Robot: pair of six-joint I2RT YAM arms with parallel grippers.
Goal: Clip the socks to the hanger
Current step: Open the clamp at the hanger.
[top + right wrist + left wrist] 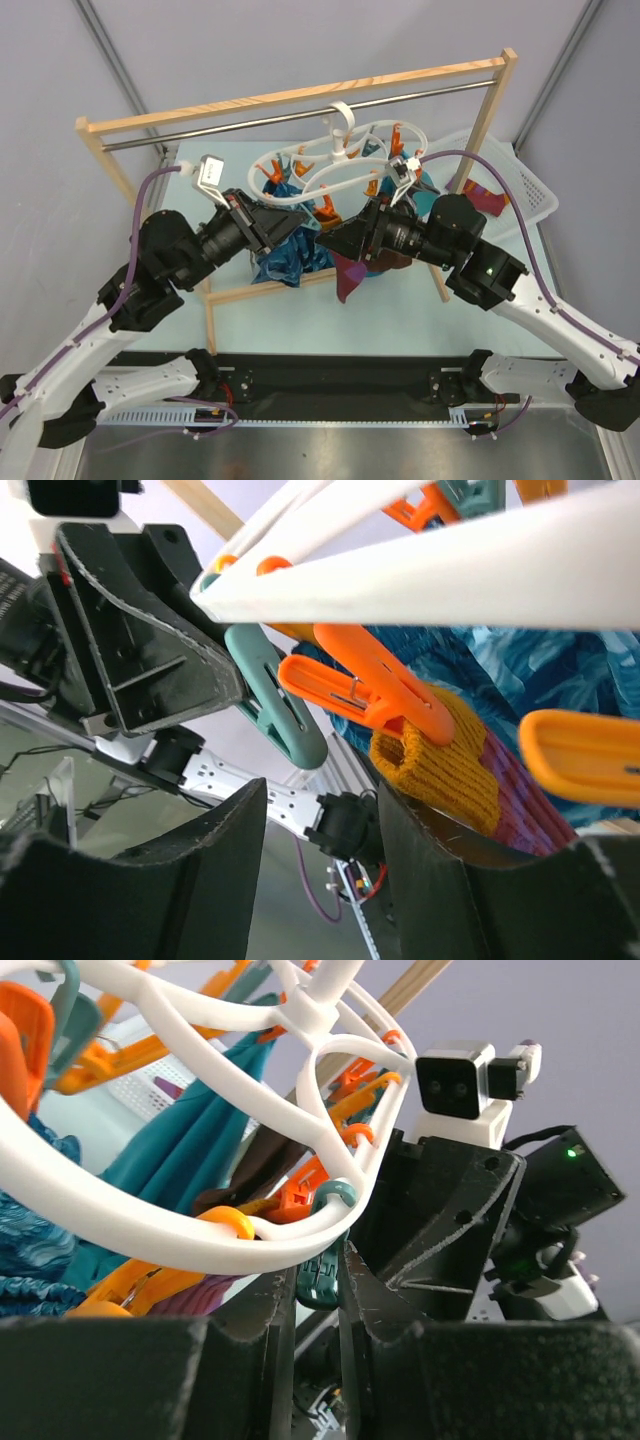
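Note:
The white hanger (340,150) hangs by its hook from the metal bar, and its ring (200,1240) crosses the left wrist view. My left gripper (318,1285) is shut on a grey-teal clip (322,1278) under the ring. The same clip (278,715) shows in the right wrist view beside the left fingers (150,650). An orange clip (365,692) bites the mustard-yellow cuff of a magenta striped sock (445,765). That sock (350,278) dangles below the hanger. My right gripper (320,830) is open just under the cuff, with nothing between its fingers.
Teal-blue cloths (285,255) hang from other clips. The wooden-framed rack (300,95) stands around the hanger. At the right, a white basket (520,185) holds another magenta sock (487,195). Both arms crowd together under the hanger.

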